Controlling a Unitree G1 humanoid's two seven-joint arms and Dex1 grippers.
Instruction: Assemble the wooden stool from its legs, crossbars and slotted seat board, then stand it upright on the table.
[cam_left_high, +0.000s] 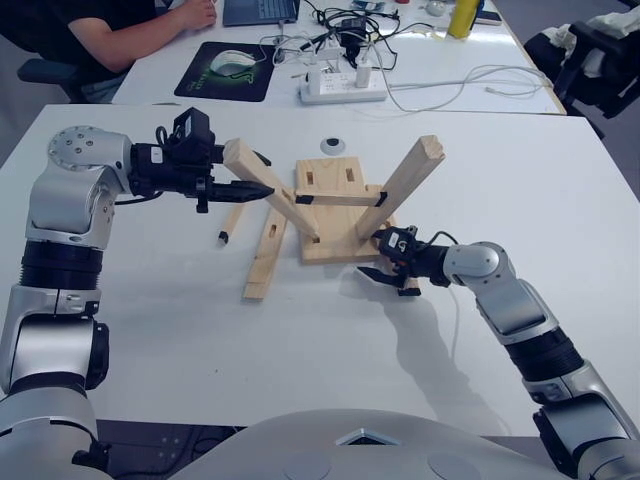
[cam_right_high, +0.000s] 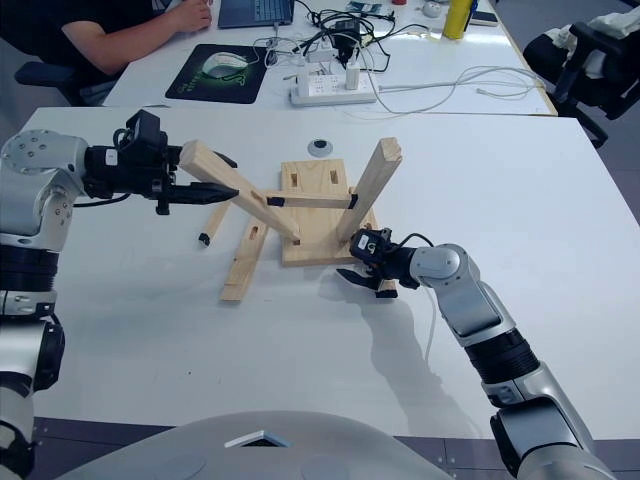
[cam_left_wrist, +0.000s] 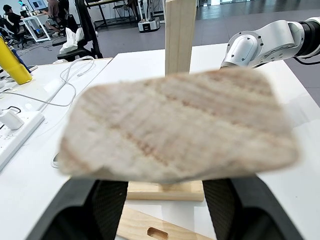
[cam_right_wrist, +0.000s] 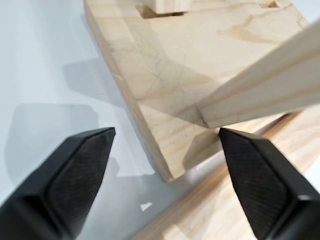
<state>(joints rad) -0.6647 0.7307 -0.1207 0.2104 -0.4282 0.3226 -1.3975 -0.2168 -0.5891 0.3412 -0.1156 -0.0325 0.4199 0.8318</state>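
Closest in, the right gripper (cam_left_high: 377, 256) is hanging low over the table (cam_left_high: 200, 350) with its fingers spread wide apart and holding nothing. It is straddling the near corner of the slotted seat board (cam_left_high: 335, 235), one finger off each side and neither one touching the wood as far as the right wrist view shows. That board is lying flat on the table. Two legs are already sitting in its slots and leaning outward, the left leg (cam_left_high: 285, 205) and the right leg (cam_left_high: 405, 180), and one crossbar (cam_left_high: 340, 199) is bridging them just above the board. The left gripper (cam_left_high: 260, 175) is clamped on the upper end of the left leg, steadying it. By my reading the job is sitting at about halfway. A loose leg (cam_left_high: 265, 255) is lying on the table just beside the board's left edge, and a thin spare crossbar (cam_left_high: 232, 222) is resting next to it. Another wooden piece (cam_right_wrist: 210, 210) is lying against the board's near corner by the right gripper (probably the fourth leg, though too little of it is showing to be sure). Those parts are waiting to be fitted, and turning the stool upright is not yet done.
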